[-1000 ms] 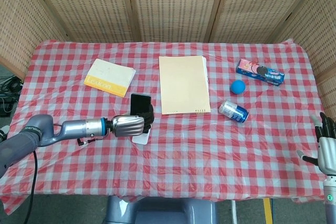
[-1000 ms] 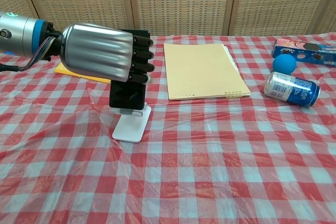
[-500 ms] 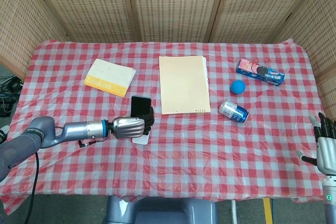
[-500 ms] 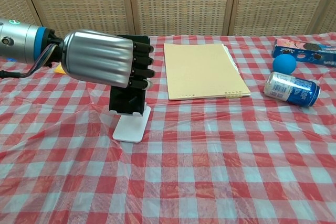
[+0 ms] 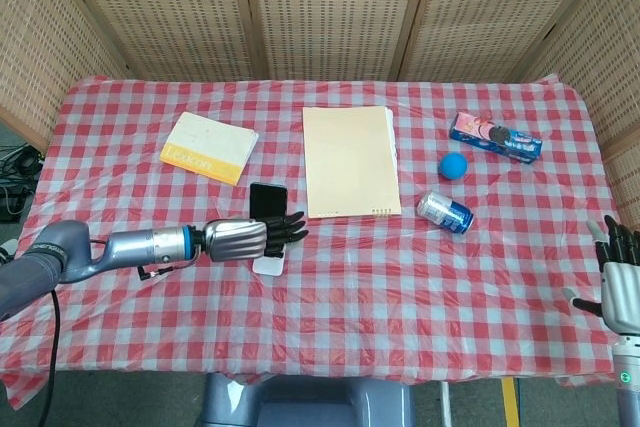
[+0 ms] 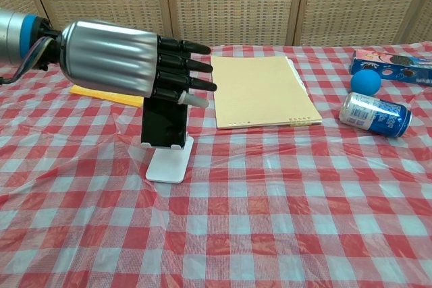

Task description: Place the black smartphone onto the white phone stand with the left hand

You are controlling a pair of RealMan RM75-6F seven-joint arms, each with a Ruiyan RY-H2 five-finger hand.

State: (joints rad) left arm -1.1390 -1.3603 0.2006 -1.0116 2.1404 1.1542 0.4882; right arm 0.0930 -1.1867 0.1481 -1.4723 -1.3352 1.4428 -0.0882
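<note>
Covering the whole table in front of you is the red-and-white checked plastic cloth (image 5: 350,277), backed by woven cane screens (image 5: 330,7). At the centre's 12 o'clock lies the pale yellow paper pad (image 5: 346,160), flat and square to the edge. At 10 o'clock sits the cream book with a yellow band (image 5: 208,147), turned slightly askew. Your left hand (image 6: 128,65) reaches in from 9 o'clock, released, its dark fingers (image 6: 185,72) stretched straight out and grasping nothing; in the chest view they hover across the top of the phone, and whether they touch it cannot be told. The black smartphone (image 6: 164,121) stands upright and leaning back on the white phone stand (image 6: 167,164), its lower edge seated on the stand's lip, at 8 o'clock of the pad. Your right hand (image 5: 620,282) hangs at 4 o'clock by the table edge, fingers apart and empty. At 2 o'clock lies the blue biscuit packet (image 5: 495,137), the blue drink can (image 5: 444,213) on its side at 3 o'clock, and between them the small blue ball (image 5: 454,166).
</note>
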